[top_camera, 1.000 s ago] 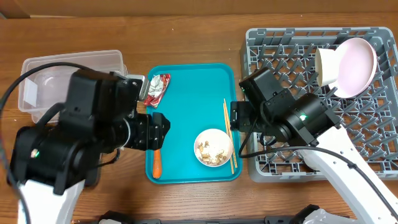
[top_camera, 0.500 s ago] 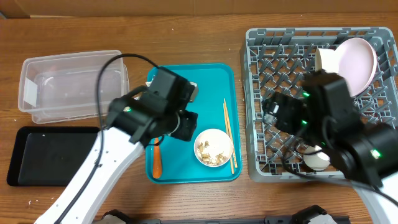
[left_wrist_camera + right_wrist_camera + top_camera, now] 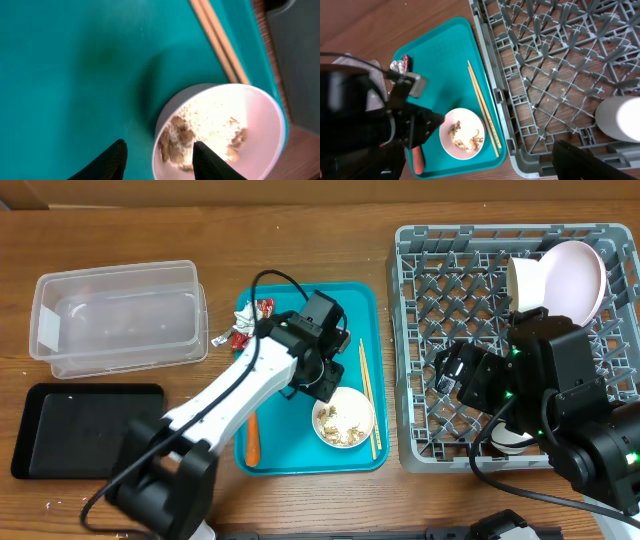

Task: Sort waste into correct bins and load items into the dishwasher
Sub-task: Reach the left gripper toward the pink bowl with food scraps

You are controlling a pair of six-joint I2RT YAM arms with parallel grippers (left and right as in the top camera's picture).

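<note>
Since a second earlier, the left arm had swung right across the teal tray (image 3: 300,455). The left pincer (image 3: 159,147) stood open astride the rim of the bowl (image 3: 225,125) of scraps (image 3: 200,130), one finger outside and one over the food, gripping nothing. Chopsticks (image 3: 367,395) lay just beside the bowl, toward the surface's right edge. Wrapper (image 3: 245,325) and carrot (image 3: 252,442) lay on the tray's left side. The right pincer (image 3: 450,368) hung over the rack (image 3: 440,270); its fingers were wide apart. A plate (image 3: 572,285) leaned near the far right corner.
</note>
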